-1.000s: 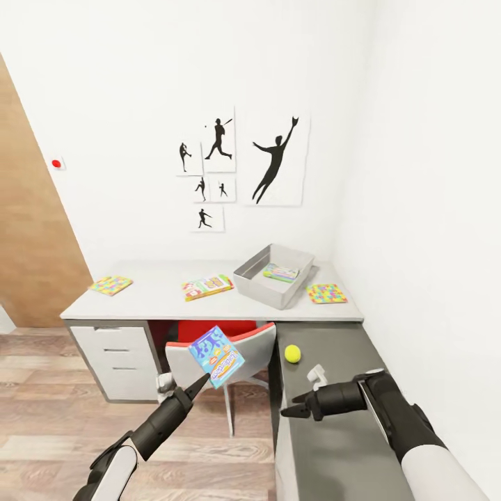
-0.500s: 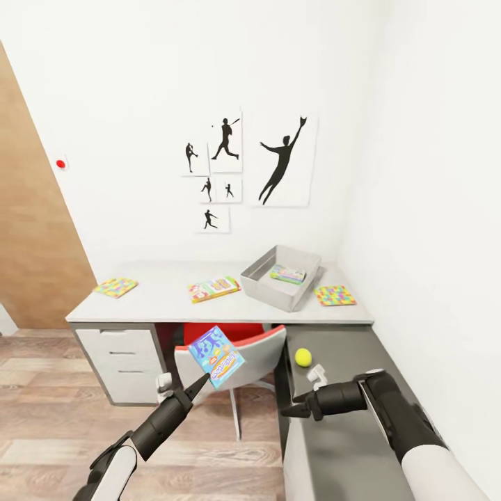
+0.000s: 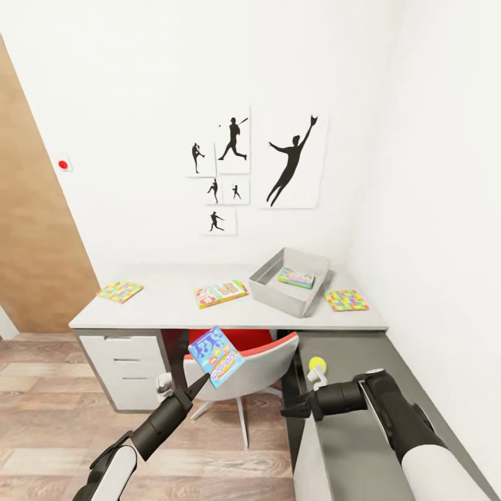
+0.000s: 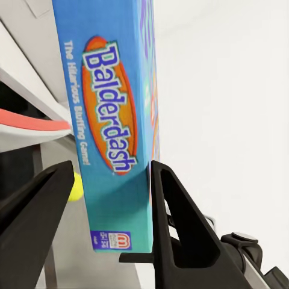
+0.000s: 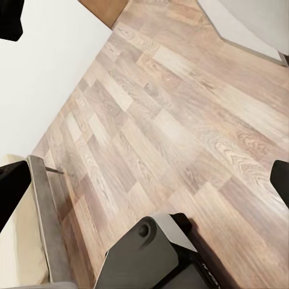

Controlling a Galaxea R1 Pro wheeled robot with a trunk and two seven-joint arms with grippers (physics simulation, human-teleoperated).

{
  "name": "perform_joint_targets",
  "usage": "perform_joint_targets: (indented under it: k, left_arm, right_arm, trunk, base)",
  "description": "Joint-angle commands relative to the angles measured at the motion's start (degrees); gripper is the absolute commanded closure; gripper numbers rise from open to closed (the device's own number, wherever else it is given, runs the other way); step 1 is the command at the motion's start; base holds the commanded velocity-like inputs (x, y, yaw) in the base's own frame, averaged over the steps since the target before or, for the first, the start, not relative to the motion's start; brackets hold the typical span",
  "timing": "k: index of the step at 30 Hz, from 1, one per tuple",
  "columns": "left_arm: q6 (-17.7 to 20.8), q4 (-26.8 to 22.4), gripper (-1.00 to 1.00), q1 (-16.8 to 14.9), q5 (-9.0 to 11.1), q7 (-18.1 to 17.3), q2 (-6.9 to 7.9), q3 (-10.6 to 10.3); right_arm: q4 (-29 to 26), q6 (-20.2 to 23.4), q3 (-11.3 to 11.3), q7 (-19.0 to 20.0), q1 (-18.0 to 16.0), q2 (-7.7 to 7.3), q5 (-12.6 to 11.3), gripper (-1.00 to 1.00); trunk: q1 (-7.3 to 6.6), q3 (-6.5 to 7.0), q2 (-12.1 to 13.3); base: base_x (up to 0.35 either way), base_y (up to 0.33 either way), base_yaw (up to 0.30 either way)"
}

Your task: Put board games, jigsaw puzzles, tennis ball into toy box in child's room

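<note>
My left gripper (image 3: 200, 381) is shut on the teal-blue board game (image 3: 216, 356), held tilted in the air in front of the table (image 3: 167, 300). In the left wrist view the "Balderdash" box (image 4: 114, 120) sits between both fingers (image 4: 174, 223), with the tennis ball (image 4: 75, 188) behind it. The light-grey toy box (image 3: 277, 299) stands at the table's right end with one board game (image 3: 297, 278) inside. A Skip-Bo game (image 3: 221, 293) lies mid-table. Jigsaw puzzles lie at the left end (image 3: 120, 291) and right of the box (image 3: 346, 300). The tennis ball (image 3: 317, 364) rests on the dark side surface near my open, empty right gripper (image 3: 287, 411).
A red-and-grey chair (image 3: 243, 351) is tucked under the table, directly behind the held game. White drawers (image 3: 125, 365) fill the table's left end. A dark grey side surface (image 3: 362, 459) runs along the right wall under my right arm. Wood-plank floor (image 5: 180, 120) lies below.
The whole view has shifted, so the table, pictures and ball sit further right in the picture. Both arms keep the same pose, with the teal-blue game still held.
</note>
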Motion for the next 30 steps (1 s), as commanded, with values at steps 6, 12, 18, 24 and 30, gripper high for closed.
perform_joint_targets:
  k: [6,12,18,24,30]
  left_arm:
    - [0.5,0.0,1.00,0.0,0.5,0.0,0.01,0.0]
    - [0.5,0.0,1.00,0.0,0.5,-0.1,0.01,0.0]
    - [0.5,0.0,1.00,-0.1,0.5,-0.1,0.01,0.0]
    - [0.5,0.0,1.00,-0.1,0.5,-0.1,0.01,0.0]
    - [0.5,0.0,1.00,-0.1,0.5,-0.1,0.01,0.0]
  right_arm:
    - [-0.1,0.5,-0.2,0.5,-0.1,0.06,0.5,-1.00]
    - [-0.1,0.5,-0.2,0.5,-0.1,0.08,0.5,-1.00]
    - [-0.1,0.5,-0.2,0.5,-0.1,0.10,0.5,-1.00]
    - [-0.1,0.5,-0.2,0.5,-0.1,0.10,0.5,-1.00]
    - [-0.1,0.5,-0.2,0.5,-0.1,0.07,0.5,-1.00]
  trunk:
    - [0.03,-0.11,-0.1]
    - [0.03,-0.11,-0.1]
    - [0.03,-0.11,-0.1]
    - [0.03,-0.11,-0.1]
    - [0.03,-0.11,-0.1]
  base:
    - [0.016,0.018,0.000]
    - [0.004,0.116,0.000]
    - [0.001,0.232,0.000]
    - [0.000,0.247,0.000]
    - [0.000,0.112,0.000]
